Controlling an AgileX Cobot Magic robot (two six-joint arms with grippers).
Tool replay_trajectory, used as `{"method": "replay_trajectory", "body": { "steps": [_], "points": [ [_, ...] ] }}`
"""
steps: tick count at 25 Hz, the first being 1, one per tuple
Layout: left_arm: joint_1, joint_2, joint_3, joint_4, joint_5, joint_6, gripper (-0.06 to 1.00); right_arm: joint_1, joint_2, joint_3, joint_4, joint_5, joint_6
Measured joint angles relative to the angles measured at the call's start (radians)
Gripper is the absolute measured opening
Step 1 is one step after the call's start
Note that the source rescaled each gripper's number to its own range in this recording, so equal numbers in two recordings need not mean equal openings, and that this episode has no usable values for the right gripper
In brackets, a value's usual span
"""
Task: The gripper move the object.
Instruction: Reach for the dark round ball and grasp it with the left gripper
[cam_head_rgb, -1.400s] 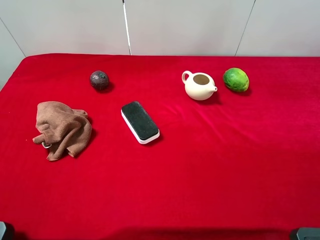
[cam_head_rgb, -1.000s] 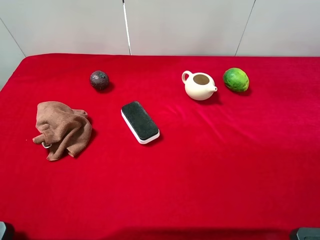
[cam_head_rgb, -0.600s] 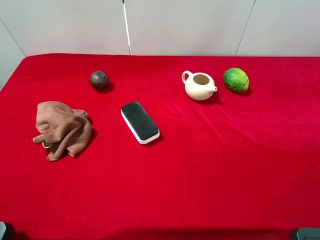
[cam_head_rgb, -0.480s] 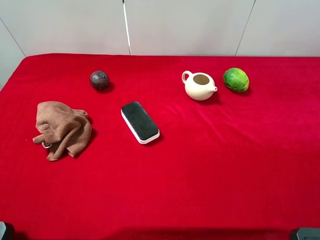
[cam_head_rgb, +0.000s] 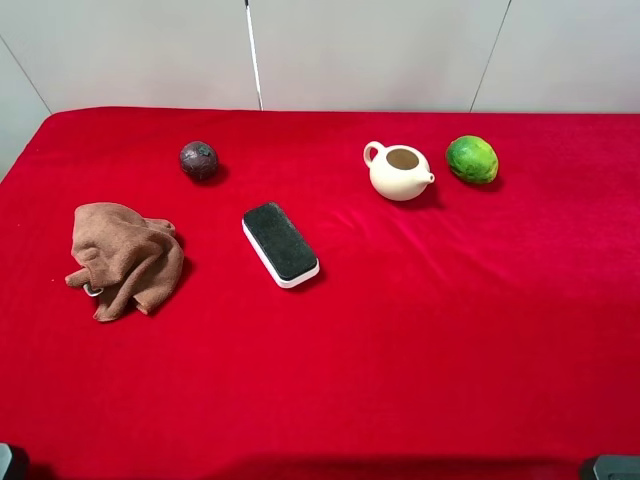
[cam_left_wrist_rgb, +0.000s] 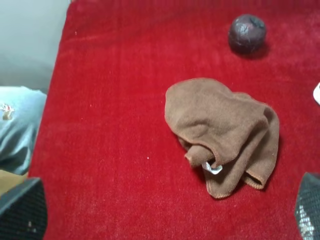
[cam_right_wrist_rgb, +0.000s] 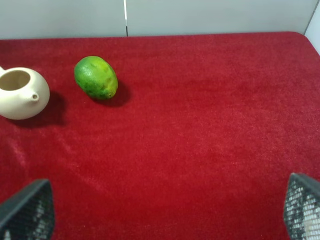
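Nothing is done yet: your left gripper (cam_left_wrist_rgb: 165, 215) is empty with fingers wide apart, and the ball (cam_left_wrist_rgb: 246, 33) lies well ahead of it, beyond the cloth (cam_left_wrist_rgb: 220, 132), so 3 steps remain: reach, grasp, move.

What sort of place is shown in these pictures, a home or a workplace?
Probably a robot test bench, not a home: a table covered in red cloth stands before plain pale wall panels, and unrelated things, a ball, a teapot and an eraser, lie spread apart on it.
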Motion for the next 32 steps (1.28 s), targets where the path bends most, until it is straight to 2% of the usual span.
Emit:
{"method": "replay_trajectory", "body": {
  "steps": [5,12,21,25,32],
  "points": [
    [0.001,0.205,-0.080,-0.007,-0.003,0.000,1.00,0.000,0.000,0.000,0.000,0.000,0.000],
    [0.001,0.496,-0.176,-0.066,-0.007,0.004,1.00,0.000,0.000,0.000,0.000,0.000,0.000],
    [0.001,0.857,-0.299,-0.162,-0.022,0.103,1.00,0.000,0.000,0.000,0.000,0.000,0.000],
    [-0.001,0.992,-0.357,-0.181,-0.032,0.125,1.00,0.000,0.000,0.000,0.000,0.000,0.000],
    [-0.060,1.183,-0.462,-0.179,-0.065,0.126,1.00,0.000,0.000,0.000,0.000,0.000,0.000]
  ]
}}
